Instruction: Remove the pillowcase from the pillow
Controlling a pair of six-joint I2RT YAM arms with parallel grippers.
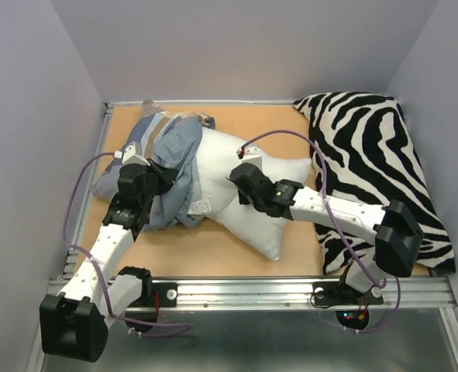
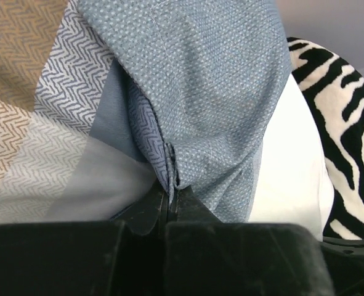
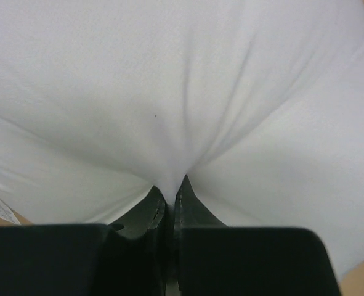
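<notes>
Pale lilac-grey walls close in a tan wooden table [image 1: 213, 248] on 3 sides. On it lies the white pillow [image 1: 248, 167], plump and creased, with 1 corner pointing toward the arms' bases. The blue-grey pillowcase [image 1: 174, 159] is bunched over the pillow's left end, and the pillow's middle and right part are bare. Folds of the case spill onto the table to the left of the pillow and along its far-left corner.

The left gripper [image 2: 170, 198] sits at the pillow's left end with its 2 fingers pressed together on a pleat of the pillowcase. In the left wrist view, the pinched fold is of the plain, finely dotted dusty-blue side. Herringbone blocks in tan, pale grey and blue lie to its left. White pillow fabric shows at the right of that fold.

The right gripper [image 3: 169, 196] is on the bare part of the pillow, right of the bunched case. Its jaws are closed on a pinch of the white cover. Creases fan out from the pinch across the fabric.

A black-and-white zebra-striped cushion [image 1: 368, 155] lies just beside the pillow on its right. The right arm reaches over this cushion's near end toward the pillow.
</notes>
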